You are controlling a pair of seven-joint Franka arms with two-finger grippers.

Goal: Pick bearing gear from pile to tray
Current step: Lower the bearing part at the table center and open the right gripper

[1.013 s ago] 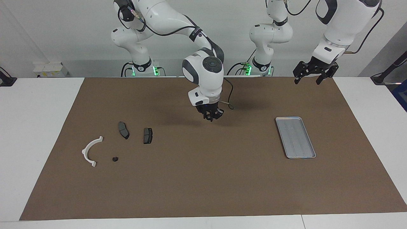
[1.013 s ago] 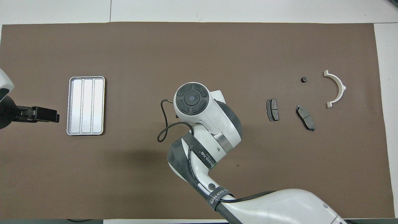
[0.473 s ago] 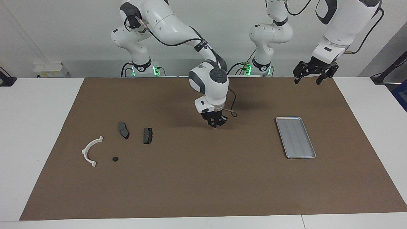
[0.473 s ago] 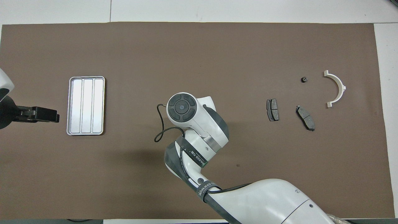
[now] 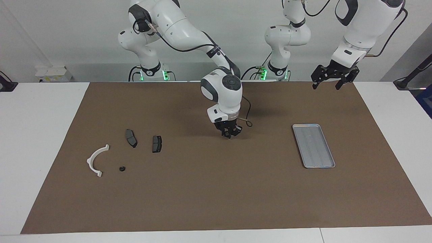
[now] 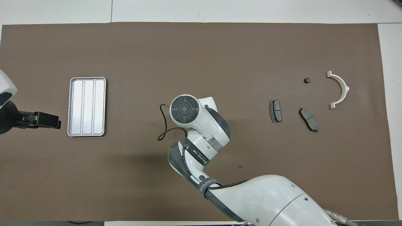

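So the right gripper [image 5: 230, 132] has dropped lower and slid a bit toward the tray [image 5: 314, 145] compared with a second ago. Nothing else has budged. Starting closest to the robots: the left gripper [image 5: 330, 82] waits up in the air over the mat's [image 5: 216, 189] edge at the tray's end, fingers spread wide with nothing in them. The right gripper hangs low over bare mat, well apart from the tray, and honestly I can't tell how its fingers stand or whether there's a part in them. The tray itself looks empty. Way off from the tray, toward the right arm's end of the table, sit the two brake pads [image 5: 157, 143], and farther out from the robots the one bearing gear [image 5: 122, 168] I can see, just beside the white arc [image 5: 96, 160] but not touching it. My take on doing this bit well: if it's carrying a gear, keep the squeeze steady, get fully over the tray floor past the rim, go low, then let go so the little round thing doesn't roll or bounce out.
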